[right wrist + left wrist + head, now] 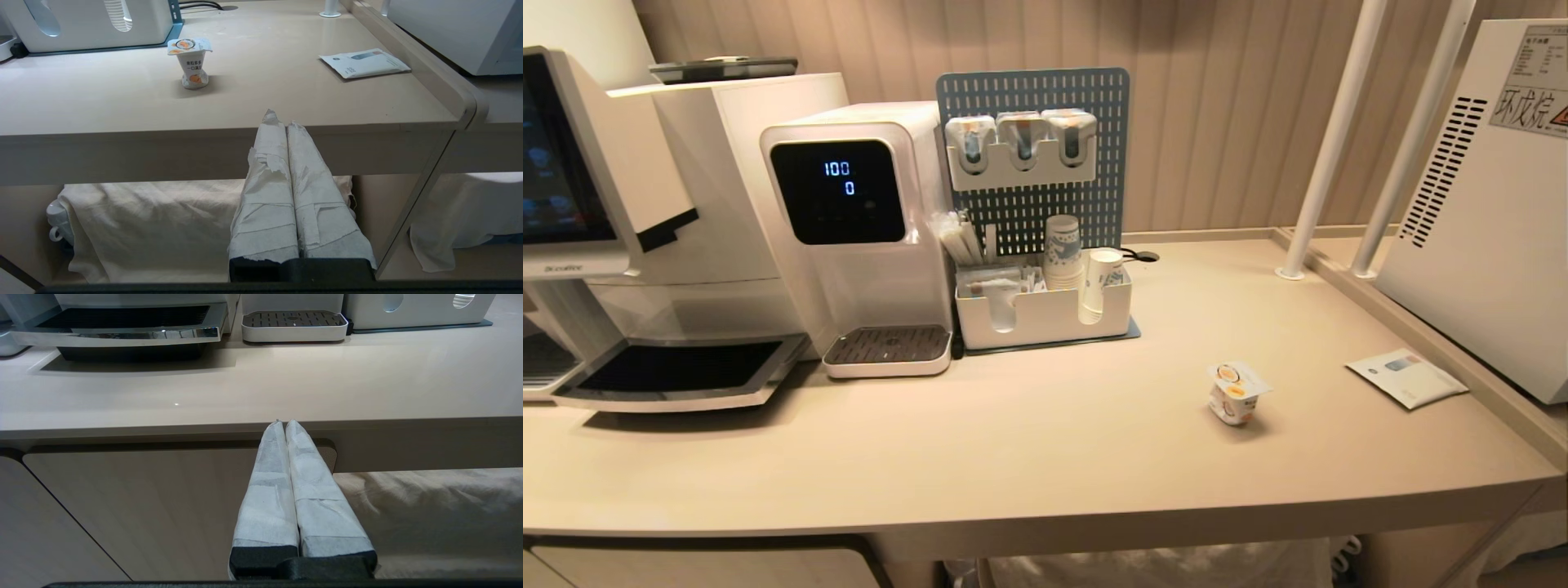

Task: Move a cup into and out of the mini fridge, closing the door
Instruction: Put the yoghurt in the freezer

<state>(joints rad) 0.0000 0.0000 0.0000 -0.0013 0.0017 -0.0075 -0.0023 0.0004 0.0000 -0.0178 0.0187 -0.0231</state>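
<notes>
One cup (1236,393) is being left upright on the counter (1013,441), near a flat packet (1406,376) and apart from the fridge (1486,220). Both grippers, left (284,423) and right (282,120), are being held pinched together, empty, below the counter's edge. Being judged light, thin-walled and crushable, it is best being gripped gently round its narrow waist, under the foil lid.

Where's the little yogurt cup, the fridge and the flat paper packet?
cup (1236,396), head view, on its side wall.
mini fridge (1486,245), head view, on its white side panel.
packet (1406,376), head view, on its flat top.
</notes>
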